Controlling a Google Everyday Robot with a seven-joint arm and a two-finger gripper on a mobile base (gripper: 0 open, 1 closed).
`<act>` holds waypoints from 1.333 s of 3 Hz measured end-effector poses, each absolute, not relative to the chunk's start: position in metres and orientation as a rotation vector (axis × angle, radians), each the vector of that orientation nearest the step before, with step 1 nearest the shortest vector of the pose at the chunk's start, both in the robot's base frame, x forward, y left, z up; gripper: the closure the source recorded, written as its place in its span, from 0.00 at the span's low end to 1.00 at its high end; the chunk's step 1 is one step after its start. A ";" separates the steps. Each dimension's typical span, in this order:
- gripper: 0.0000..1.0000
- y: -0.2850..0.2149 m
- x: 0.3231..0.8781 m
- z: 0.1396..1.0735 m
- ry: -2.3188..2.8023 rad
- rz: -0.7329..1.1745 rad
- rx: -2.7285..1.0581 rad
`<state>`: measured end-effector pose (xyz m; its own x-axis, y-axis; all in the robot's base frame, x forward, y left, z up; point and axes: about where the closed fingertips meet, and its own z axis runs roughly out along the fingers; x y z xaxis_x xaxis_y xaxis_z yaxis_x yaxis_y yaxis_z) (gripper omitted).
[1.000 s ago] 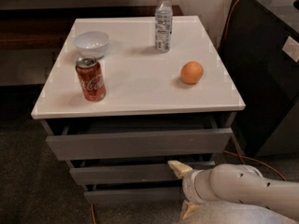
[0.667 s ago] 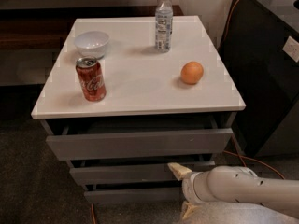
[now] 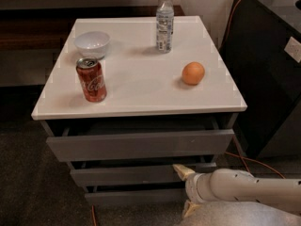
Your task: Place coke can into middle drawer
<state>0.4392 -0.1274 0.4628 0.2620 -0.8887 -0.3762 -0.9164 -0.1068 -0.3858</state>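
Note:
The red coke can (image 3: 91,79) stands upright on the white tabletop (image 3: 136,88), near its front left. Below are three dark grey drawers. The middle drawer (image 3: 127,175) is the second one down, its front out only a little. My gripper (image 3: 186,189) is low at the front right, in front of the right end of the middle and bottom drawers. Its upper fingertip (image 3: 181,170) is at the middle drawer's front, and its fingers are spread and hold nothing. It is far below and to the right of the can.
A white bowl (image 3: 92,43) sits behind the can, a clear water bottle (image 3: 164,22) at the back, and an orange (image 3: 193,73) on the right. The top drawer (image 3: 141,145) stands slightly out. A black cabinet (image 3: 273,65) with an orange cable stands to the right.

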 end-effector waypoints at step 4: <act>0.48 -0.153 0.505 0.437 1.727 -0.011 -1.857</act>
